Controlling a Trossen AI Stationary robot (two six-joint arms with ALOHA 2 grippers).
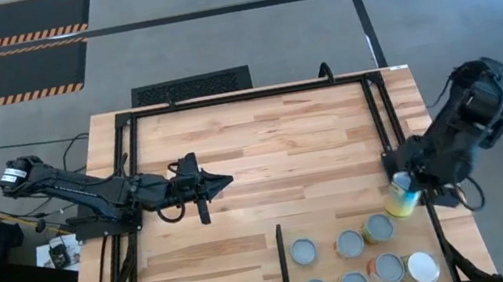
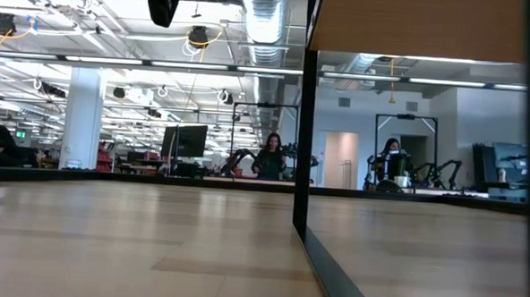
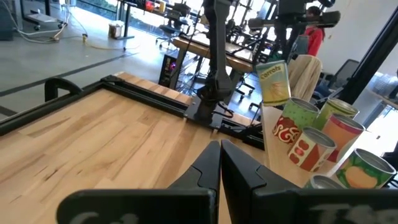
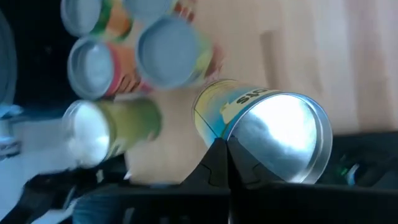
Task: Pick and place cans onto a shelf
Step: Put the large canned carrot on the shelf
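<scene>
Counter: pale butcher-block planks [image 1: 253,151], striped lengthwise, framed by black tubing.
Shelf: flat plywood area at the counter's near right, marked off by a thin black upright divider [image 1: 282,266].
Held can: yellow-labelled cylinder with a shiny round metal end [image 1: 404,200], tilted, sitting in the right end effector [image 1: 407,189] at the counter's right edge, just past the far right of the shelf group; the fingers appear to pinch it, though the right wrist view hides the actual contact.
Shelf cans: seven stand upright in two rows right of the divider, all but one with dull grey lids [image 1: 303,251]; one at the near right has a wider white top [image 1: 422,267]. The green-labelled can [image 1: 379,228] is nearest the held one.
Left end effector: dark fingers pressed together [image 1: 220,178], hovering over bare planks at mid-counter, well apart from every can.
Obstacles: the black frame rail [image 1: 436,223] runs just beside the held can.
</scene>
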